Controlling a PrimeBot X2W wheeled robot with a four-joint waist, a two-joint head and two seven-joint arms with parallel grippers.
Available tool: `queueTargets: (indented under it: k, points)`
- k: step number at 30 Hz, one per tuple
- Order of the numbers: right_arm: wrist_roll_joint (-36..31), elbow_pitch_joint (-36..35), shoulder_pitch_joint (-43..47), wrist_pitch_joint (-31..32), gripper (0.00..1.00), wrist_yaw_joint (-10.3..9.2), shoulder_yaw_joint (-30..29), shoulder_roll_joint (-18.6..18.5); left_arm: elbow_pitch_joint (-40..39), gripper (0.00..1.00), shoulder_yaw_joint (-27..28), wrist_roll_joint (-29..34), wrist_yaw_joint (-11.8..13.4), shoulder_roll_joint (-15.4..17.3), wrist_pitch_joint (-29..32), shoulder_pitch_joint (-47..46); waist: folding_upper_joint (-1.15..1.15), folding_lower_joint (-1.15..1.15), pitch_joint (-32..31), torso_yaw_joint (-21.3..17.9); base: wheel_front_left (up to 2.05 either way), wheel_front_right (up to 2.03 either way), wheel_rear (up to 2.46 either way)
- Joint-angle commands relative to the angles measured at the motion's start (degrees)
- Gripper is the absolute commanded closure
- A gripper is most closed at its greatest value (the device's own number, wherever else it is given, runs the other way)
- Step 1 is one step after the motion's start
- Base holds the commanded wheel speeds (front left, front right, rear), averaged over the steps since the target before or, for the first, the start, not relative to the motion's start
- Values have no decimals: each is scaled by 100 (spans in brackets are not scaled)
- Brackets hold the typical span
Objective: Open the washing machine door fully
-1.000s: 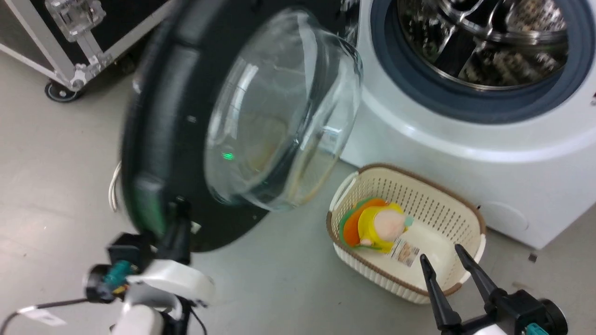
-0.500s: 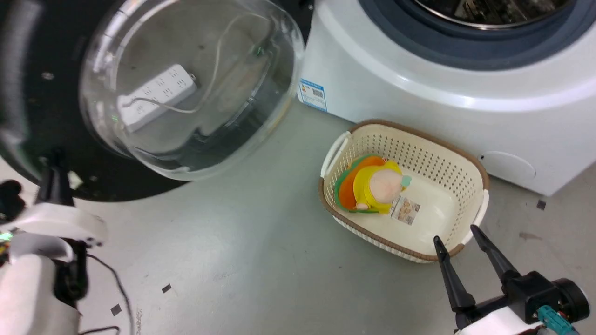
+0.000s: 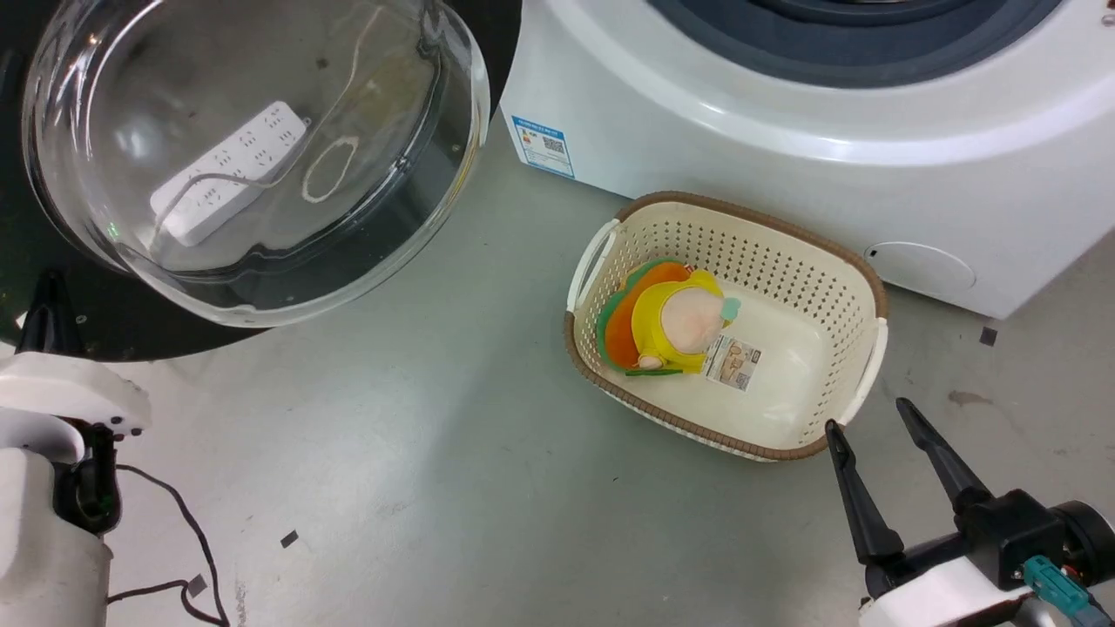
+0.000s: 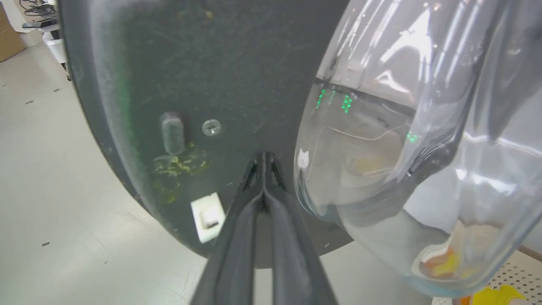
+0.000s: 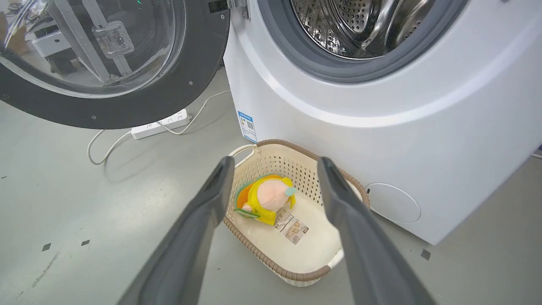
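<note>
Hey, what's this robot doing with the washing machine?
Its left gripper, fingers shut, presses its tips against the inner black face of the washing machine door, which stands wide open beside the drum. The right gripper hangs open and empty over the floor by a basket holding a plush toy.

The washing machine door (image 3: 253, 157) was glossy black plastic around clear glass; the basket (image 3: 784, 261) was perforated cream plastic.

We log: washing machine door (image 4: 190, 76), black face across frame centre; glass bowl (image 4: 423, 148) at right; left end effector (image 4: 263, 159) closed, tips at the black face.
</note>
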Motion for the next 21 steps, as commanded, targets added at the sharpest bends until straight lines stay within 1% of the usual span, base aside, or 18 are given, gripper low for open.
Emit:
queueTargets:
  k: [1, 4, 5, 8, 10, 13, 16, 21]
  points:
    - [-21, -28, -59, -2, 0, 6, -20, 19, 51, 100, 18, 9, -19, 44, -49, -62, 0, 0, -37, -14, 0, 0, 0]
    - [2, 15, -60, -59, 0, 6, -38, 66, 106, 100, 35, 105, -59, 30, -67, -41, 0, 0, -169, -44, 0, 0, 0]
    - [11, 31, -65, -90, 0, 6, -64, 86, 18, 100, 57, 177, -63, 31, -69, -23, 0, 0, -230, -52, 0, 0, 0]
    - [63, 90, -79, -188, 0, 6, -171, 159, -477, 100, 139, 517, -45, -4, -72, 162, 0, 0, -439, -95, 0, 0, 0]
    - [89, 152, -82, -253, 0, 6, -227, 200, -859, 100, 156, 758, -70, -89, -72, 370, 0, 0, -622, -151, 0, 0, 0]
    - [115, 232, -63, -342, 0, 6, -349, 259, -1464, 100, 121, 1044, -163, -306, -73, 714, 0, 0, -890, -254, 0, 0, 0]
    - [141, 283, -29, -414, 0, 6, -491, 310, -2135, 100, -81, 1372, -282, -549, -73, 1071, 0, 0, -1147, -407, 0, 0, 0]
    - [129, 274, 2, -487, 0, 6, -697, 362, -2867, 100, -332, 1495, -420, -974, -74, 1718, 0, 0, -1480, -792, 0, 0, 0]
